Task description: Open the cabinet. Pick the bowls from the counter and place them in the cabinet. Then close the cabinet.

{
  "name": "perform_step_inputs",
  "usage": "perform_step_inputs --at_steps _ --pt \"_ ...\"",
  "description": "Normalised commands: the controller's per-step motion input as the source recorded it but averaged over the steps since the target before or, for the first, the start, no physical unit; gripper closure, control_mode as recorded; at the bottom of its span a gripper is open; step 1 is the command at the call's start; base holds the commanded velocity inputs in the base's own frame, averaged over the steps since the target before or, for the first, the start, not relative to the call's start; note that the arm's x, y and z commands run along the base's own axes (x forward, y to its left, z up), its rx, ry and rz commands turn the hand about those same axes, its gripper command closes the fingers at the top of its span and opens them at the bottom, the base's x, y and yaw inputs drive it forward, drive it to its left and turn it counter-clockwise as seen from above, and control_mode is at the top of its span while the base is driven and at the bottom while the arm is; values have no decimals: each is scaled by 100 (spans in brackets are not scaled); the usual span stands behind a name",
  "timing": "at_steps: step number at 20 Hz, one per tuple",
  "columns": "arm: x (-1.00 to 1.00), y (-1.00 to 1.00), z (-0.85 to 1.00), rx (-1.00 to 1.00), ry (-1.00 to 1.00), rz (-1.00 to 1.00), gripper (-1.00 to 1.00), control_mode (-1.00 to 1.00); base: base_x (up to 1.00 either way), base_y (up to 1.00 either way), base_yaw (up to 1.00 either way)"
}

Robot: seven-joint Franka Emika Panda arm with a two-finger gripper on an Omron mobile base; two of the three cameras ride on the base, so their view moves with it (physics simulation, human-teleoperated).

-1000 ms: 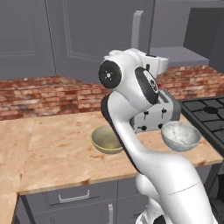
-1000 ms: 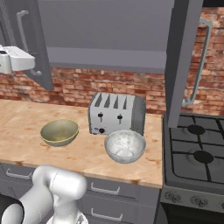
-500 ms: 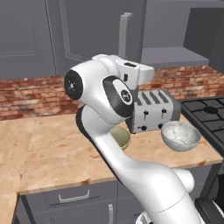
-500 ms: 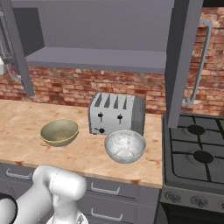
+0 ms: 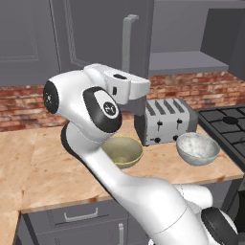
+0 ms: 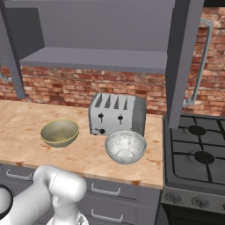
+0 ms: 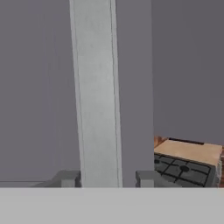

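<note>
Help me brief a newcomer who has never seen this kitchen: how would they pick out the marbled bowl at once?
Find the stove at the right end of the counter, then the silver toaster just left of it. The marbled bowl sits in front of the toaster, nearest the stove; it is white with grey flecks, unlike the olive-tan bowl farther left.

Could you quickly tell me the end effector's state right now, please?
End effector: open around the long vertical silver bar handle of the dark grey cabinet door.
</note>
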Motion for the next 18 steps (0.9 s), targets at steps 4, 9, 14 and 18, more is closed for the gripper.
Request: perform_step_inputs --at_steps 4,9,14,18 --pt "3 15 -18 0 0 -3 -100 -100 0 0 0" --pt "-12 7 2 0 -10 -1 -100 -100 0 0 0" --pt "-53 0 24 3 -17 0 -100 -100 0 0 0" --pt "-31 -42 2 13 -1 6 -100 -100 0 0 0"
